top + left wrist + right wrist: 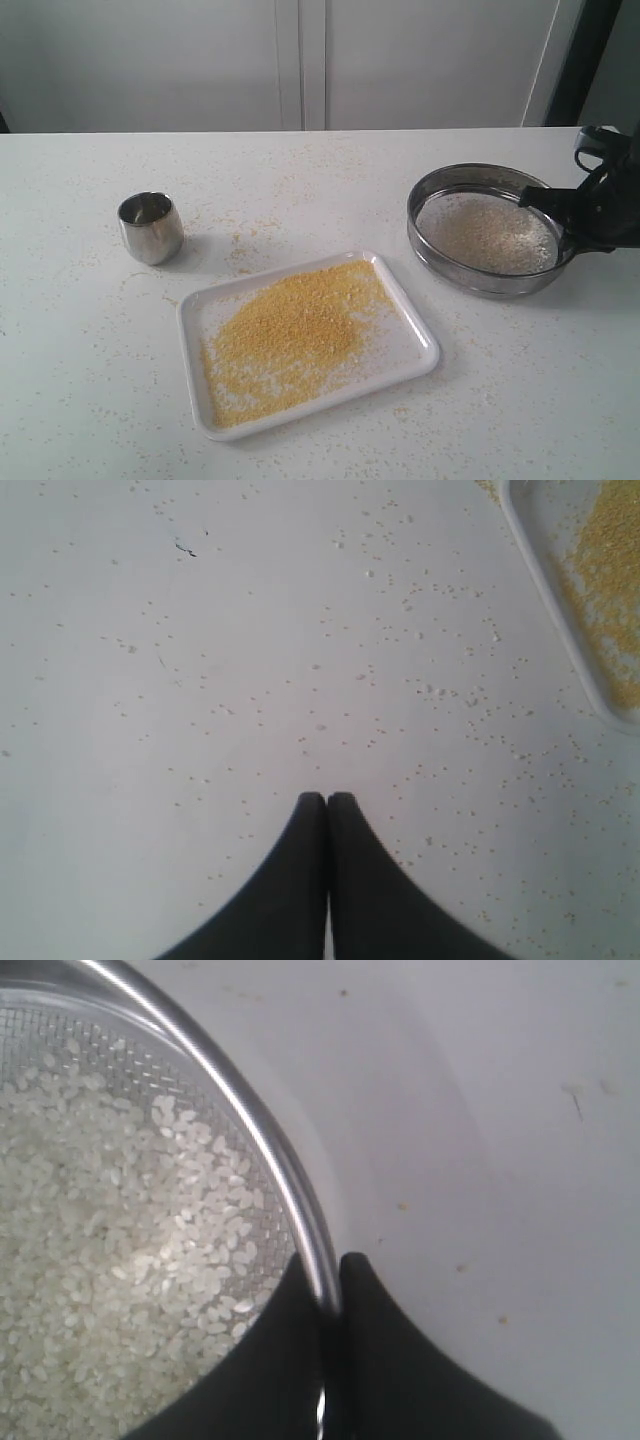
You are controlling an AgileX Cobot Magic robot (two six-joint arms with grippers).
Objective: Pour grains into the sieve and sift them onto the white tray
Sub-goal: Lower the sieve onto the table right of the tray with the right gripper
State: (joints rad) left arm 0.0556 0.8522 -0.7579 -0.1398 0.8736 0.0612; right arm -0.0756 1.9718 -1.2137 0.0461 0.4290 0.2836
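A white tray [405, 340] is seen lying flat on the table [80, 380], near the middle of the exterior view. It is covered over most of its floor by a loose spread of yellow grains [285, 335], and bare white is left along its right side and at the corners. A sieve [470, 280] is held behind and to the right of the tray, apart from it. Its mesh is covered by a layer of whitish grains [485, 232], shown in the right wrist view as pale, rice-like kernels [130, 1260]. The sieve's rim [272, 1155] is clamped by the right gripper [330, 1270], with one finger placed inside the ring and the other outside. A small steel cup [150, 228] is stood upright, mouth up, left of the tray and well apart from the sieve. The left gripper [327, 798] is closed with its fingers pressed together on nothing, and it is held over the table beside the tray's edge [560, 620]. Stray grains [450, 690] are scattered across the tabletop.
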